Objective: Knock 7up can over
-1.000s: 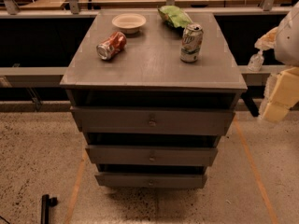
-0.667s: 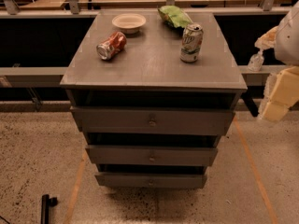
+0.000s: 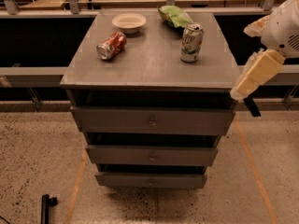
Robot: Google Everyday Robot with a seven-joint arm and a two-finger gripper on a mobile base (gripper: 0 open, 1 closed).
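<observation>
The job is not done yet. The 7up can (image 3: 191, 42) is seen standing straight up on the bench (image 3: 140, 71), near the back right part of the top, just in front of the green snack bag (image 3: 174, 16). Nothing is touching it. A red can (image 3: 111, 45) is seen lying on its side on the left part of the bench, and a small pale bowl (image 3: 129, 22) is set just behind it. Three drawers (image 3: 152, 121) are seen under the top, each pulled out a little. All of the job is left, it is judged: the claw has to be brought over to the 7up can, and the can has to be pushed until it tips onto its side. The claw (image 3: 243, 88) is held off the right side of the bench, past the front right corner, well apart from the 7up can. It is pointed down and to the left, with its tip near the edge of the top. The white arm (image 3: 282, 27) is seen above it at the right edge of the view. The claw is released, and nothing is seen held in it. Care will be needed so that the snack bag is not hit as well.
</observation>
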